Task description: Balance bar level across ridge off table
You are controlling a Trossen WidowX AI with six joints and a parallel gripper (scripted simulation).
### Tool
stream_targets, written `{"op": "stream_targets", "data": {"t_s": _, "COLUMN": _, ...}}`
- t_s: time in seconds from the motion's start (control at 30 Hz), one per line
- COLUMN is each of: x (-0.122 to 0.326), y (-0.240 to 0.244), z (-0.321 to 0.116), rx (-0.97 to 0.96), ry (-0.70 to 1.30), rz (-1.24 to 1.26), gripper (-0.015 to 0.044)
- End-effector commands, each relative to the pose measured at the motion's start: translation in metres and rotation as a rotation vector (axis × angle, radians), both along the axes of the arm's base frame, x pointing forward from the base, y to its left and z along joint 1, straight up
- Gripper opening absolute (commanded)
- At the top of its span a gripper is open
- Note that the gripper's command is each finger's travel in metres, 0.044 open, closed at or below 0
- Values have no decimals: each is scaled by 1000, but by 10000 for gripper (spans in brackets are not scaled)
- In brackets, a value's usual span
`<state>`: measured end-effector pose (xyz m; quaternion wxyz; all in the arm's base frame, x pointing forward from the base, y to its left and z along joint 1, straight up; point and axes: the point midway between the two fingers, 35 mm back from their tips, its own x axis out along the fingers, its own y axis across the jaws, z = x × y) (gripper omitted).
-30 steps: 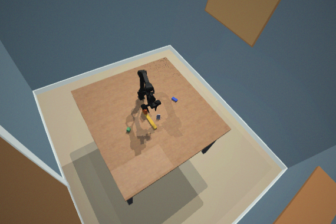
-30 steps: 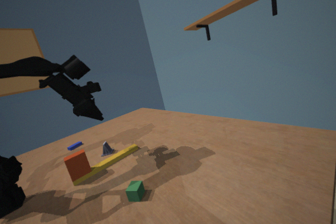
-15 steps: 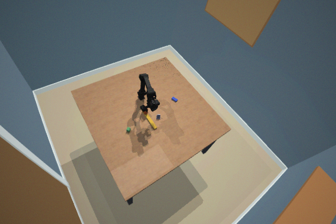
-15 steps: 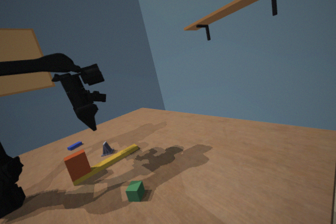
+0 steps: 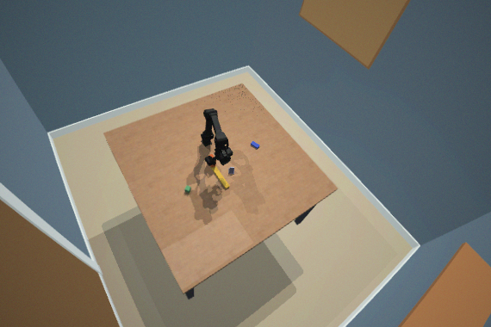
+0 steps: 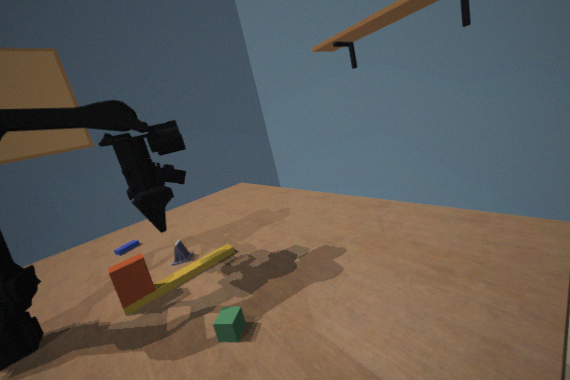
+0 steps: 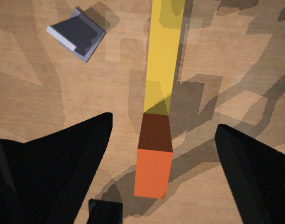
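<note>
The yellow bar (image 5: 221, 178) (image 6: 200, 267) (image 7: 163, 65) lies flat on the table. An orange-red block (image 6: 131, 279) (image 7: 153, 172) stands on one end of it. The small grey ridge (image 5: 232, 170) (image 6: 181, 253) (image 7: 78, 37) stands on the table beside the bar, apart from it, with nothing on top. My gripper (image 5: 217, 161) (image 6: 162, 229) (image 7: 163, 125) is open and empty, pointing down above the table. In the wrist view the bar and block show between the two fingers, below the fingertips. In the top view the arm partly hides the block.
A green cube (image 5: 188, 189) (image 6: 229, 324) lies on the table on the bar's other side from the ridge. A blue block (image 5: 255, 144) (image 6: 127, 247) lies beyond the ridge. A wall shelf (image 6: 410, 4) is high above the table.
</note>
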<state>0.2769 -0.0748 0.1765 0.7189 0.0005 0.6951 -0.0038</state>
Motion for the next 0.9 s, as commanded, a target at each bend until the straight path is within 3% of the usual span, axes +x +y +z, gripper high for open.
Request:
{"op": "stream_targets", "data": {"t_s": 0.0, "x": 3, "y": -1, "z": -27, "rx": -2, "ry": 9, "rz": 7, "gripper": 315}}
{"op": "stream_targets", "data": {"t_s": 0.37, "x": -2, "y": 0, "z": -100, "rx": -2, "ry": 10, "rz": 7, "gripper": 315}}
{"op": "stream_targets", "data": {"t_s": 0.87, "x": -2, "y": 0, "z": -114, "rx": -2, "ry": 10, "rz": 7, "gripper": 315}}
